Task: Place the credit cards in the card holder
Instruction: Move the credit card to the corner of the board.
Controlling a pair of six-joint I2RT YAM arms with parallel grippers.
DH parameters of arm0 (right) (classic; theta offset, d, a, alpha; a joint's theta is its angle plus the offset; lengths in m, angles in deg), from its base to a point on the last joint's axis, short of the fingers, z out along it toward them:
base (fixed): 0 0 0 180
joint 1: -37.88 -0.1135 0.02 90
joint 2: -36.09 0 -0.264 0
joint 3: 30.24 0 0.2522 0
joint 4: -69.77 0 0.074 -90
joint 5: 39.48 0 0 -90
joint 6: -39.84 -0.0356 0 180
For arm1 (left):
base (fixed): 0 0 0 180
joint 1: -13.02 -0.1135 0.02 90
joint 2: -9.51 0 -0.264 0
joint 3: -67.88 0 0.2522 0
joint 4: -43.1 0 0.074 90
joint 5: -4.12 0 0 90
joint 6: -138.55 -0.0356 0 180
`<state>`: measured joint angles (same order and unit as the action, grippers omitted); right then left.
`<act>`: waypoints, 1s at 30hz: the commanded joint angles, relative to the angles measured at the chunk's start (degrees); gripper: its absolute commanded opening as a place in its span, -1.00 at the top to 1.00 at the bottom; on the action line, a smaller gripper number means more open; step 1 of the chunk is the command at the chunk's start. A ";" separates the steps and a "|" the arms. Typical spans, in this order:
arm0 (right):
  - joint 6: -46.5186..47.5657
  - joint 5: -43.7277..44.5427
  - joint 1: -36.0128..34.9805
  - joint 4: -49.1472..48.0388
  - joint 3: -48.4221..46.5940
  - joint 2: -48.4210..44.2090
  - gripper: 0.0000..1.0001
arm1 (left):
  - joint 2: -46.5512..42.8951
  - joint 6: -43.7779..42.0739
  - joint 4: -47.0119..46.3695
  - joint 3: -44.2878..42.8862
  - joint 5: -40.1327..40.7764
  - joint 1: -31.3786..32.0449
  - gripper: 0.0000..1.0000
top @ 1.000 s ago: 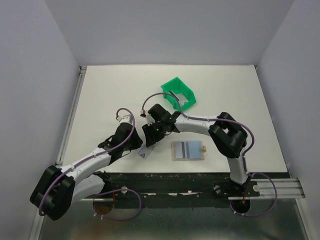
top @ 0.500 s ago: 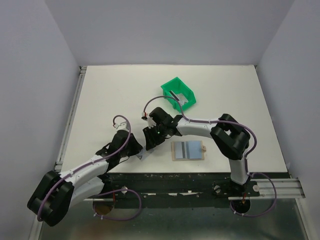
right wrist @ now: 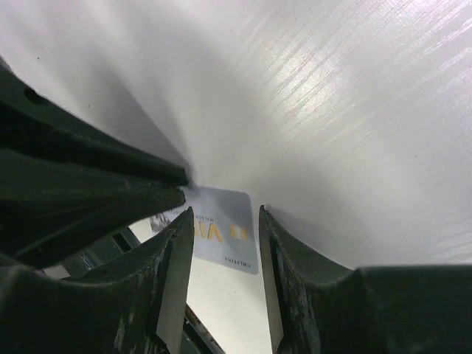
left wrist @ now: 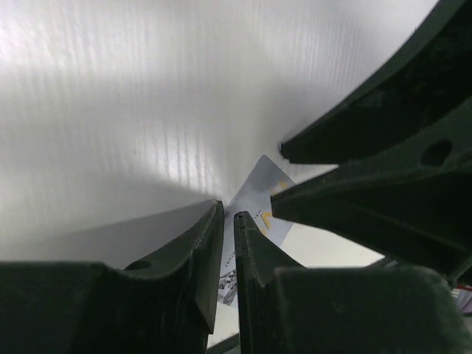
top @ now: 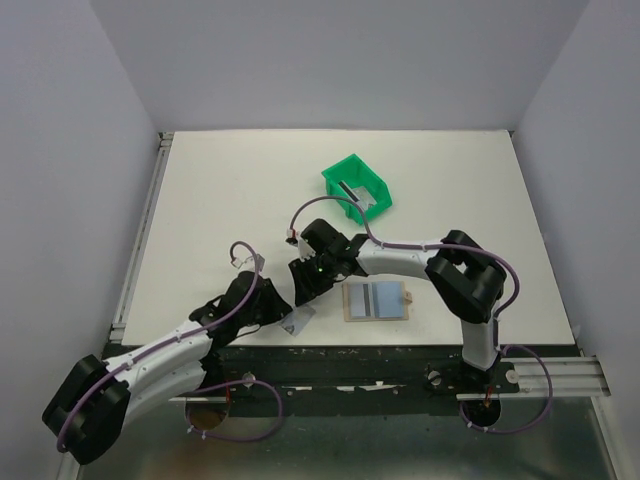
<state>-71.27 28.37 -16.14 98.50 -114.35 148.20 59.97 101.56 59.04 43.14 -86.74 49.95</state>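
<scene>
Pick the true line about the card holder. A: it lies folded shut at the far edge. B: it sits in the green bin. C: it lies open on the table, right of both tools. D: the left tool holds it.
C: the card holder lies open on the table by the near edge, outside the bin, right of the right tool and the left tool, which pinches a card.

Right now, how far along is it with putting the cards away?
Early on, it seems. The tan folding card holder lies open; whether it already holds a card is unclear. In hand: the left tool pinches a silver-grey plastic card, with the open right tool pointed at it. Left: slotting it in.
</scene>
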 commanded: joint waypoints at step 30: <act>-7.45 12.39 -0.56 1.91 5.30 -11.64 0.00 | -4.75 16.50 13.38 1.49 8.60 19.14 0.43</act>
<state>-75.59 34.78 -16.23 98.25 -109.32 141.60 55.07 116.45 66.19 44.04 -80.38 67.45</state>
